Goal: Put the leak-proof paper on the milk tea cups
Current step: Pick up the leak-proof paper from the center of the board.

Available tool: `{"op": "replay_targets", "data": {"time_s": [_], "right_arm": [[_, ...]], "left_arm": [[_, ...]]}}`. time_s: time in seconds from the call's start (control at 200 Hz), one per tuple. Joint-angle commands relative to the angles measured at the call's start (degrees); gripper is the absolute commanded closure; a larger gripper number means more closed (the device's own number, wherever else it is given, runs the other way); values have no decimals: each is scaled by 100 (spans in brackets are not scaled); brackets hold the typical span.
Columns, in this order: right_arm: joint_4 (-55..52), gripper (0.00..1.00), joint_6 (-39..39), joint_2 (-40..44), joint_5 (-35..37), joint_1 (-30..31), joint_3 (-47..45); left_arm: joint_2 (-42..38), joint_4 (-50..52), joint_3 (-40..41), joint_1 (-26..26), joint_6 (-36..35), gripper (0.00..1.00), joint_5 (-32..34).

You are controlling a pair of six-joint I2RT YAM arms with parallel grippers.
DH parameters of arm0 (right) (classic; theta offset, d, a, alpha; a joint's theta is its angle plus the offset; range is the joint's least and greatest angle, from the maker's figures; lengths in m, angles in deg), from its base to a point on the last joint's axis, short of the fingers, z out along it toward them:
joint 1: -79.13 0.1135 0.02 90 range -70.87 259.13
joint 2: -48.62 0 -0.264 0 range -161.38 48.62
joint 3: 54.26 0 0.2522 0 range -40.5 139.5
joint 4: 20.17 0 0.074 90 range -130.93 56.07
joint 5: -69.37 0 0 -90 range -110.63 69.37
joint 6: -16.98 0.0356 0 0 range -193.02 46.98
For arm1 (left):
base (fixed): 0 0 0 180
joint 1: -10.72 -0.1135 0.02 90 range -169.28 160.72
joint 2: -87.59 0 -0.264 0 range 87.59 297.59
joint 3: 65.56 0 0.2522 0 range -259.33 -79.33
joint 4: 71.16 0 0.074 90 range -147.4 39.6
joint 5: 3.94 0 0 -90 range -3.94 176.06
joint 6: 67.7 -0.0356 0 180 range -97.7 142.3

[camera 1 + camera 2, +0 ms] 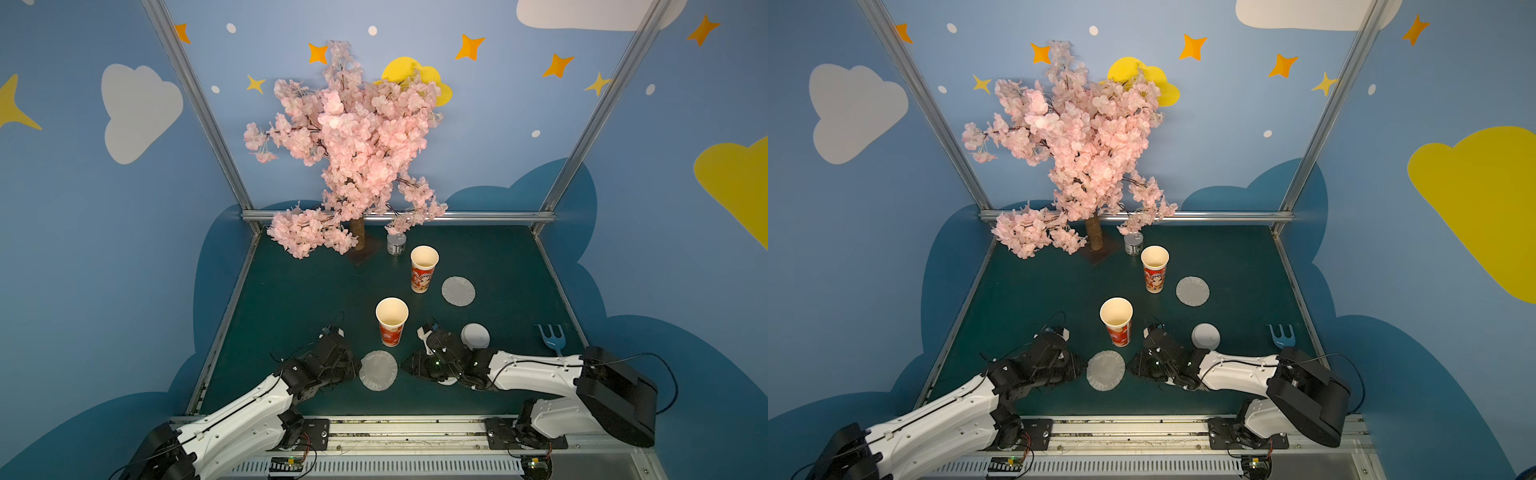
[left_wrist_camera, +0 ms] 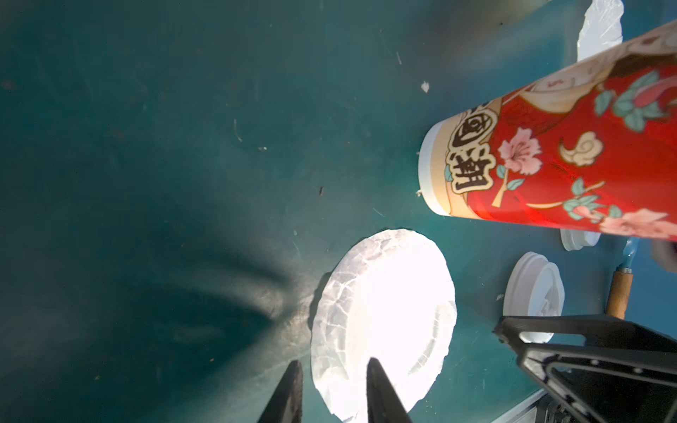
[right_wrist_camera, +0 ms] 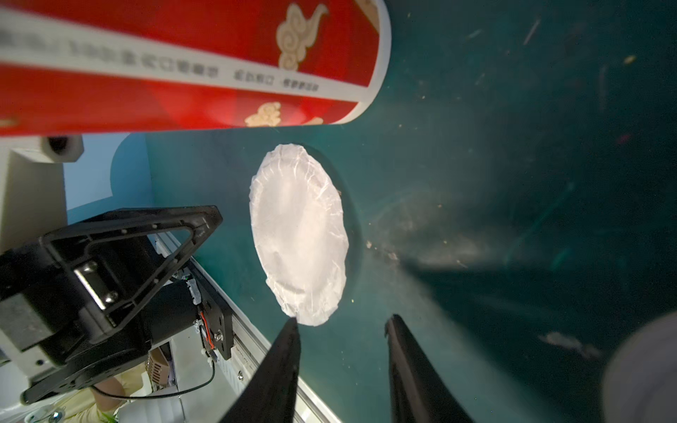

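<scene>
We are working on the nearer sheet of leak-proof paper [image 1: 378, 370], which is lying flat on the table [image 1: 291, 291] at about 7 o'clock of the near milk tea cup [image 1: 391, 322]. A pincer is sitting at each side of it, probably because so thin a sheet offers only its crinkled rim to grip. The left pincer [image 2: 334, 366] is at its 9 o'clock, fingers apart and straddling the rim. The right pincer [image 3: 343, 321] is at its 3 o'clock, also apart, with both tips short of the edge. Neither is gripping anything. Glare is washing out the sheet, so we cannot tell whether the left finger is pressing on it. The other sheet [image 1: 458, 291] is lying at 3 o'clock of the far cup [image 1: 424, 270], and both cups are standing uncovered.
</scene>
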Motion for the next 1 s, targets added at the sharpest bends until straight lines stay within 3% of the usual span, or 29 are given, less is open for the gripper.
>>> {"op": "replay_targets", "data": {"time_s": [0.0, 0.22, 0.376, 0.621, 0.671, 0.751, 0.991], "right_arm": [[286, 62, 314, -238, -28, 31, 96], [470, 71, 353, -896, -407, 30, 369], [661, 71, 371, -1074, -547, 29, 395], [827, 81, 354, -1335, -709, 11, 492], [823, 83, 345, -1312, -701, 17, 484], [793, 100, 321, -1220, -659, 11, 458], [497, 100, -7, -761, -809, 11, 483]], "left_arm": [[140, -171, 103, 25, -117, 73, -25], [620, -244, 110, 85, -73, 76, -89], [809, -236, 77, 130, -28, 78, -214], [866, -282, 73, 231, 49, 78, -186], [822, -239, 68, 239, 67, 78, -176], [705, -132, 74, 249, 110, 78, -142], [-252, 752, -101, 246, 249, 75, 252]]}}
